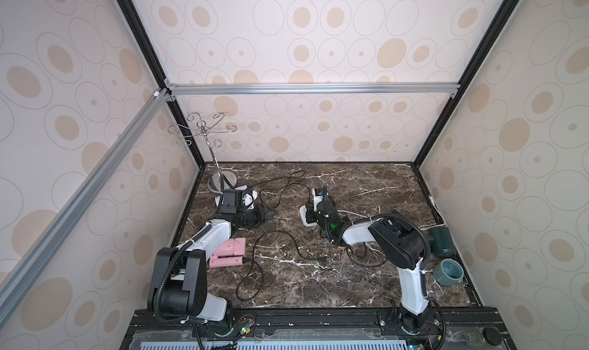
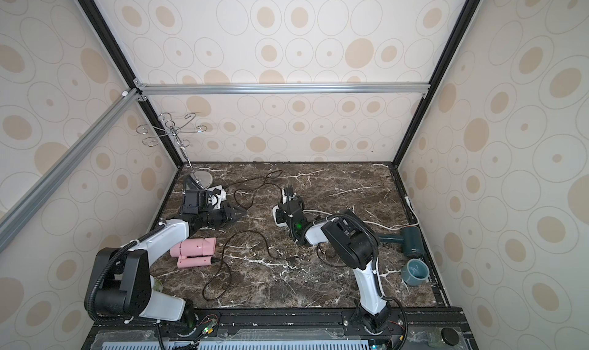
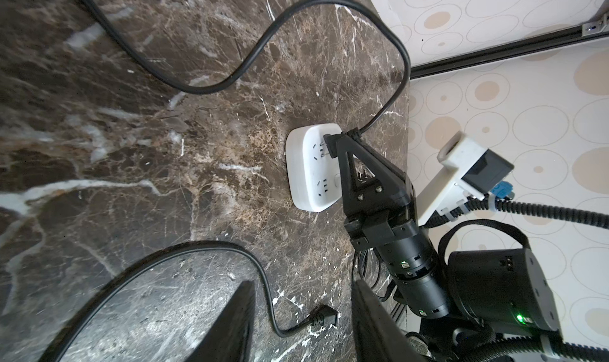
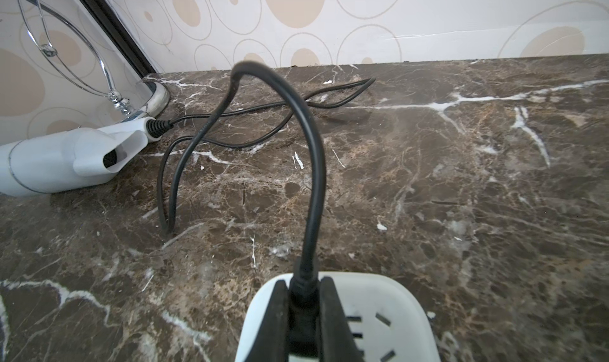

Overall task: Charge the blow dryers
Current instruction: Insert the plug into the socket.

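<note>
We are at the first plugging step. Our right gripper (image 4: 304, 283) is clenched on a black plug (image 4: 301, 311) and holds it on the white socket block (image 4: 389, 307), at the end of the block that is toward the back wall. In the left wrist view the plug meets the face of the block, but we cannot tell if the prongs are pushed in completely. The cord (image 4: 313, 166) of this plug rises in an arch and seems to lead to the white dryer (image 4: 56, 162), which lies on its side at the back left of the table (image 1: 366, 179), beside the base of a metal stand (image 1: 220, 181). Our left gripper (image 2: 237, 217) hovers near that dryer with the jaws partly apart and nothing between them. The pink dryer (image 1: 231, 252) lies at the left side, near the left arm, and its loose plug (image 3: 324, 313) rests on the marble, well apart from the block. The dark green dryer (image 2: 411, 241) lies at the right edge, behind the right arm. We judge that these two dryers are not yet connected. The next move, in our opinion, calls for a straight push until the plug sits flat, and only after this a release. The block looks light and may slide, so the left gripper could steady it.
</note>
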You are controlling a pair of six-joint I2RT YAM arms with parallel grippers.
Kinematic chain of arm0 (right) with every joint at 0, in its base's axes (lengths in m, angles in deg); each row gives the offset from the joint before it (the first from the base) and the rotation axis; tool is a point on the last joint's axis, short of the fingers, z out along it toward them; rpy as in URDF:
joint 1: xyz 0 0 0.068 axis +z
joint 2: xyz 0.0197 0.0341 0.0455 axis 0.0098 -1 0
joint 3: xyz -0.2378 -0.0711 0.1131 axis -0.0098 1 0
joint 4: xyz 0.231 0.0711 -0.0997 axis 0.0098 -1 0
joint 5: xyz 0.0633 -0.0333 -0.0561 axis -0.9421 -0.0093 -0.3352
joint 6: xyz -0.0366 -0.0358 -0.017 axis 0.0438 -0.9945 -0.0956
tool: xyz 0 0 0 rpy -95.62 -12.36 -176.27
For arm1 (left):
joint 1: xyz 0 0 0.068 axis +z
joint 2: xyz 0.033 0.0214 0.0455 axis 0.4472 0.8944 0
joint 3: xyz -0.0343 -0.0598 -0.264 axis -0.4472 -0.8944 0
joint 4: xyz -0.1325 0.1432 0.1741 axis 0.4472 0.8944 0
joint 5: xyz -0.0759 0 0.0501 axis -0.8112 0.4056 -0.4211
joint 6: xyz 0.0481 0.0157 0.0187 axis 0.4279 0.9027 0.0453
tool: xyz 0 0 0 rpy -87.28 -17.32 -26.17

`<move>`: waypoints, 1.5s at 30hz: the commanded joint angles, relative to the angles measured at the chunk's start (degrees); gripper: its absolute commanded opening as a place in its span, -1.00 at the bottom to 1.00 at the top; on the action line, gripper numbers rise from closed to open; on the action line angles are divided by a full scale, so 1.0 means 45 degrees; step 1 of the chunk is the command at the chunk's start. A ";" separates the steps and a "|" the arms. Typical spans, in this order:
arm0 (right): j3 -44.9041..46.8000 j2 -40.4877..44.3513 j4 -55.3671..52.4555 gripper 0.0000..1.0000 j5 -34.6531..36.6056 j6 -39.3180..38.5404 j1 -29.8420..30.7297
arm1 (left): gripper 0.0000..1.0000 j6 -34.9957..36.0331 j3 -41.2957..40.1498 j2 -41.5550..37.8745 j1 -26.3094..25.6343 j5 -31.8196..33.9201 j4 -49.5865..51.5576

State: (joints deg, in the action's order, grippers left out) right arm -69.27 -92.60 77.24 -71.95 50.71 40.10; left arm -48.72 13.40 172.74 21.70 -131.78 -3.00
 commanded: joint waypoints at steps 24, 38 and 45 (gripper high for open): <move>0.2348 0.0154 -0.3394 -1.00 0.1025 -0.1736 0.1236 | -0.04 0.0273 -0.0711 -0.1113 0.0153 0.0408 -0.0258; -0.1506 0.0831 -0.9782 -1.00 0.4050 0.2291 0.1745 | -0.03 0.0466 -0.0638 -0.1329 0.0319 0.0254 -0.0229; -0.3689 -0.0144 -1.1055 -0.87 0.5474 0.3852 0.2481 | -0.02 0.0662 -0.0822 -0.1943 0.0323 0.0193 -0.0082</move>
State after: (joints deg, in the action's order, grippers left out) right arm -84.11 -90.74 35.77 -50.46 62.99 49.94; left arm -47.78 9.42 165.94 22.73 -130.34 -3.88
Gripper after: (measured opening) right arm 0.129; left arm 0.487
